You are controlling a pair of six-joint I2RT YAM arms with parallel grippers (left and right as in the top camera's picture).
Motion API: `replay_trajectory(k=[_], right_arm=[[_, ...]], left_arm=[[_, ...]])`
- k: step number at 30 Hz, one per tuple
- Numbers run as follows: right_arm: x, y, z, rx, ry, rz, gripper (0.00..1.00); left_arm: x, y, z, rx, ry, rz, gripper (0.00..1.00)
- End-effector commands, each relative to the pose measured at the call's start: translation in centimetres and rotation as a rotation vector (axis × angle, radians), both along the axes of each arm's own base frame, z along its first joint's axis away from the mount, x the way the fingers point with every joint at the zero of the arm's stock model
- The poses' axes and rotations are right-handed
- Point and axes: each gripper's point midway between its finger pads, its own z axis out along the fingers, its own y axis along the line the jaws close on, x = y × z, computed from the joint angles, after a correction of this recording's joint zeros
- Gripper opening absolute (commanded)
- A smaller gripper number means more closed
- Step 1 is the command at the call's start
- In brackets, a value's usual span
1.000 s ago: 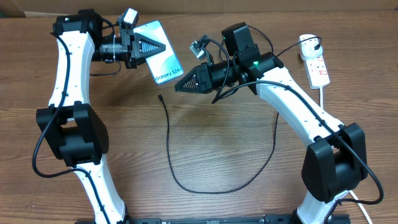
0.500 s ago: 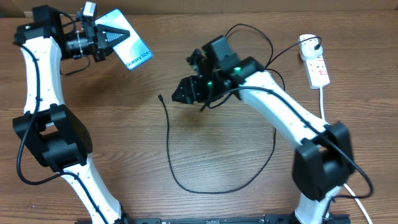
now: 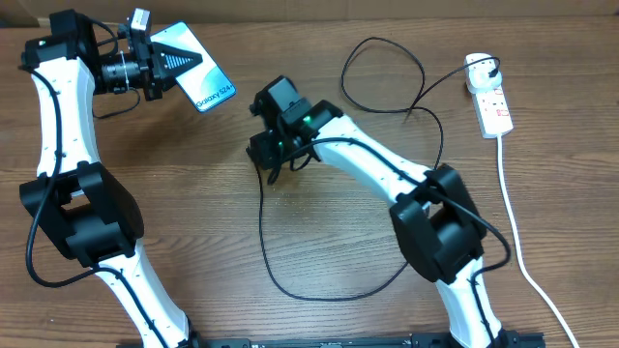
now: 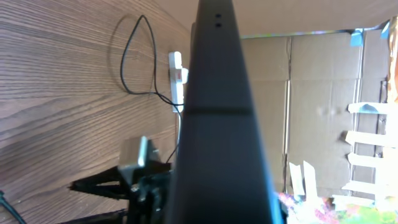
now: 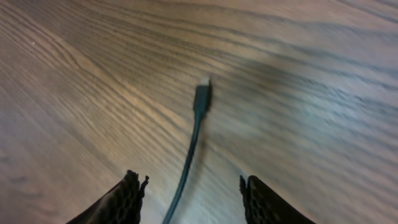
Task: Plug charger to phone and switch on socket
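My left gripper (image 3: 172, 63) is shut on the phone (image 3: 205, 81) and holds it up above the far left of the table, screen showing "Galaxy S24". In the left wrist view the phone's dark edge (image 4: 217, 124) fills the middle. The charger's thin black cable (image 3: 263, 232) curves across the table. Its small plug tip (image 5: 202, 96) lies flat on the wood. My right gripper (image 3: 261, 155) hangs open over that tip, and the cable (image 5: 186, 168) runs between its fingers (image 5: 189, 199). The charger's white plug sits in the white socket strip (image 3: 491, 101) at the far right.
The socket's thick white cord (image 3: 517, 242) runs down the right side of the table. A loop of the black cable (image 3: 387, 72) lies at the far middle. Cardboard boxes (image 4: 311, 93) stand beyond the table.
My right gripper has swung left and down until it is over the cable tip. My left gripper moved the phone up to the far left, then held it there.
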Motion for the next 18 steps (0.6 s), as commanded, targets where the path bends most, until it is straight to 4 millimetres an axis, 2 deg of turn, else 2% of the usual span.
replay_trajectory(k=[1, 6, 14, 18], right_arm=[[0.9, 1.0, -1.1, -0.002, -0.046, 0.044, 0.50], [1.5, 2.0, -2.1, 0.017, -0.074, 0.057, 0.50], [3.0, 3.2, -2.0, 0.065, -0.139, 0.053, 0.47], [3.1, 3.2, -3.4, 0.056, -0.128, 0.054, 0.47]], left_arm=[[-0.2, -0.5, 1.0, -0.019, -0.018, -0.011, 0.04], [-0.2, -0.4, 0.8, -0.009, -0.005, -0.008, 0.04], [-0.4, -0.2, -0.2, 0.036, 0.033, 0.001, 0.04], [-0.4, -0.2, -0.2, 0.036, 0.032, 0.001, 0.04]])
